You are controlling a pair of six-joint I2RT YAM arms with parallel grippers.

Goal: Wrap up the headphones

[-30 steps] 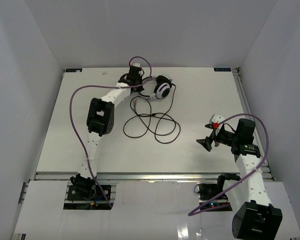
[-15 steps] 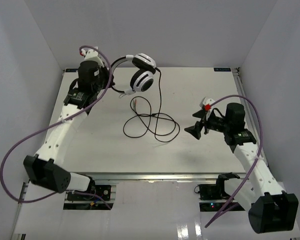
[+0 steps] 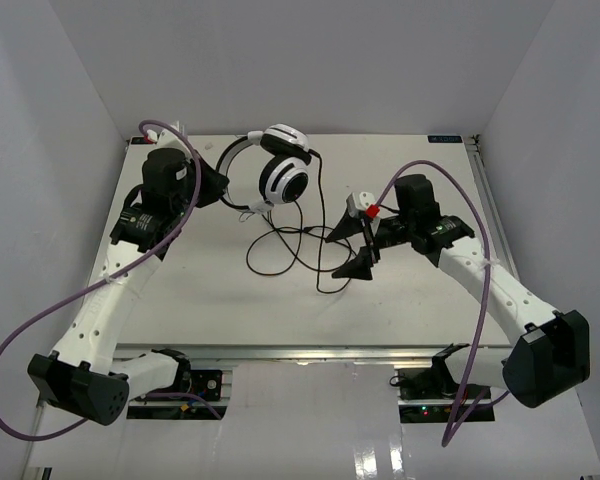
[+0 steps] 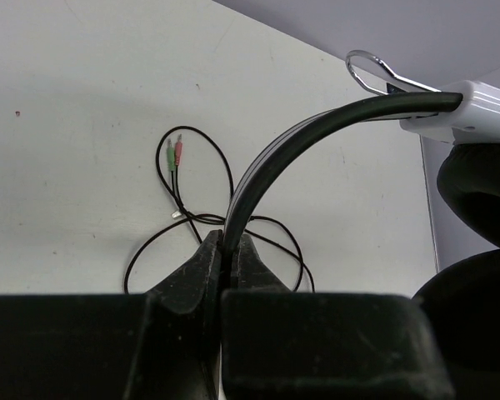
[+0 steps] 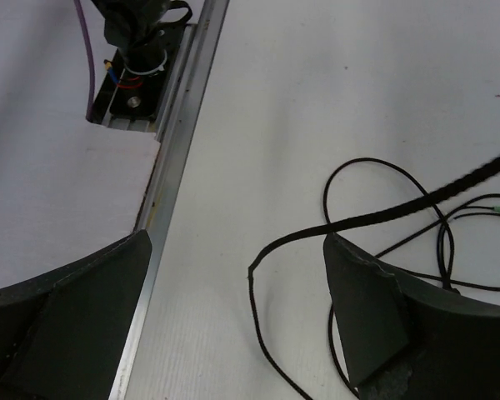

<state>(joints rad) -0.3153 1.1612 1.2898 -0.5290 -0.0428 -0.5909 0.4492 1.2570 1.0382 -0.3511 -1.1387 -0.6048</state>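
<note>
One headphones [image 3: 283,170], two grippers [image 3: 218,187] [image 3: 350,250], one table [image 3: 420,300].

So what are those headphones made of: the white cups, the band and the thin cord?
Ear cups: probably hard plastic, smooth white shell with black rings. Headband: smooth black with a pale stripe, likely plastic or rubber-coated. Cable: thin, limp, matte black, likely rubber-sheathed wire.

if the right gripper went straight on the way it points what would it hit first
Most likely the cable: a loop of it lies on the table just ahead of the open right gripper. Depth is unclear.
</note>
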